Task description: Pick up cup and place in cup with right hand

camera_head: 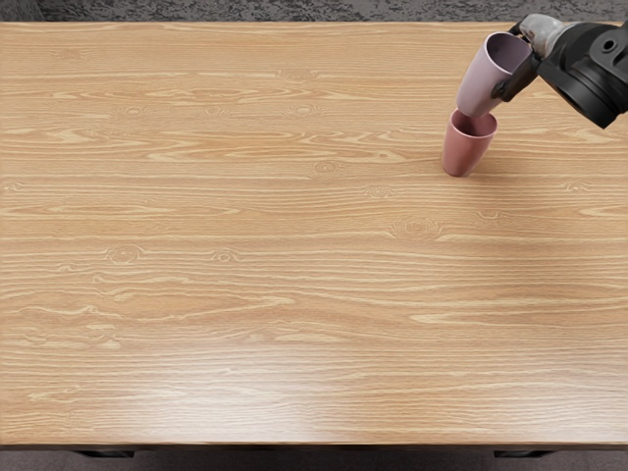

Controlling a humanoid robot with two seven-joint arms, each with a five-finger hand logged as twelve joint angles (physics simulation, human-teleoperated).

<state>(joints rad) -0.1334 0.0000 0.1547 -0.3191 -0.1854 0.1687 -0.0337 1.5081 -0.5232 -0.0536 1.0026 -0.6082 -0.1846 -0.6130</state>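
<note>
The right hand [530, 67] has a light purple cup [483, 83]. Its fingers are closed on the side of the cup, on the right. I can see one dark finger pressed on the cup's wall. The rest of the fingers are hard to see. The purple cup is up off the table [245, 226], in the far right part. It leans a bit, with its top to the right and its bottom to the left. Its open top faces up, and I can look into it.

A pink cup [465, 149] stands on the table, just on the near side of the purple one. It is upright with its open top up. The bottom of the purple cup is right at the pink cup's mouth and hides the far part of the rim. I can't tell if it is a little way in or just over it.

The right arm [586, 74] is black and comes in from the far right. The table is light brown wood with wavy lines. Past its far edge there is a dark gray floor [245, 10].
</note>
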